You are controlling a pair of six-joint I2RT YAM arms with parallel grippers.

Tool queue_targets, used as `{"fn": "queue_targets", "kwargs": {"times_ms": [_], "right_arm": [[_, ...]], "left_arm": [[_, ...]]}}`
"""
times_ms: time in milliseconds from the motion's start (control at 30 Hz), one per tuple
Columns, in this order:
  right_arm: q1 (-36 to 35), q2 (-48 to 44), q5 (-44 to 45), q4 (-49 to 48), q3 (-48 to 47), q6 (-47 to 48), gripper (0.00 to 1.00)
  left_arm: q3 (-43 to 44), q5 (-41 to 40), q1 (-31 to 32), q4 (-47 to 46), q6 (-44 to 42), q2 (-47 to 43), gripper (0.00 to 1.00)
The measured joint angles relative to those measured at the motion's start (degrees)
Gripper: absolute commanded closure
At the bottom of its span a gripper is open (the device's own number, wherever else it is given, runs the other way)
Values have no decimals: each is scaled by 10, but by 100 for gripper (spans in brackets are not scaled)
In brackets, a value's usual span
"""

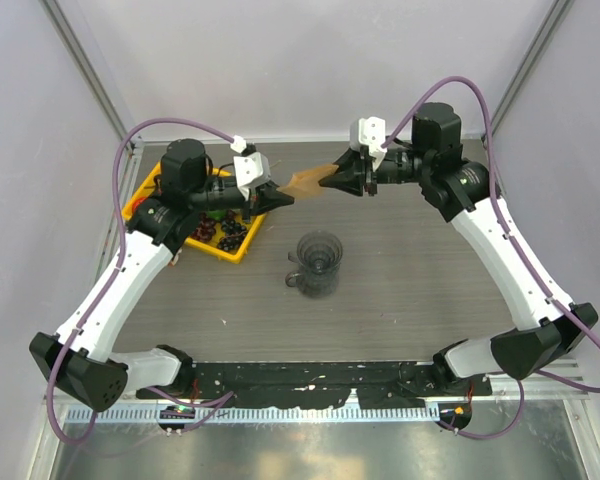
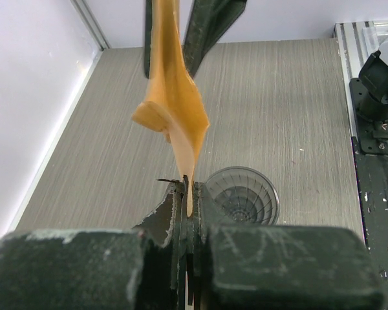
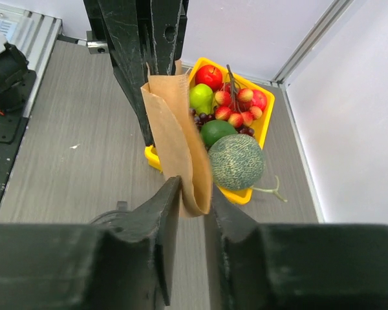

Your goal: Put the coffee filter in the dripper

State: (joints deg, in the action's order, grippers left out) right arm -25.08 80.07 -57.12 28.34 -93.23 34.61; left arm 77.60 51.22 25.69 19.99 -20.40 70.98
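Observation:
The light-brown coffee filter (image 1: 305, 180) hangs in the air between my two grippers, above and behind the dripper (image 1: 318, 262). My left gripper (image 1: 277, 199) is shut on one edge of it; in the left wrist view the filter (image 2: 174, 103) rises from my closed left gripper (image 2: 189, 194). My right gripper (image 1: 332, 178) pinches the opposite edge; in the right wrist view the filter's (image 3: 174, 135) curled fold sits between the narrowly spaced jaws of my right gripper (image 3: 194, 200). The clear ribbed dripper (image 2: 242, 194) stands upright on the table with nothing in it.
A yellow fruit tray (image 1: 145, 190) with grapes and other fruit sits at the back left, under my left arm. In the right wrist view the tray (image 3: 271, 106) holds a netted melon (image 3: 236, 161), apples and berries. Grey side walls enclose the table.

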Motion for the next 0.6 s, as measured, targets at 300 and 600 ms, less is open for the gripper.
{"fn": "queue_targets", "kwargs": {"times_ms": [300,600], "right_arm": [[2,-5,5,4,0,1,36],[5,-9,13,1,6,-9,28]], "left_arm": [[-1,-1,-6,0,3,6,100],[-2,65,-44,-117,155,17,100]]}}
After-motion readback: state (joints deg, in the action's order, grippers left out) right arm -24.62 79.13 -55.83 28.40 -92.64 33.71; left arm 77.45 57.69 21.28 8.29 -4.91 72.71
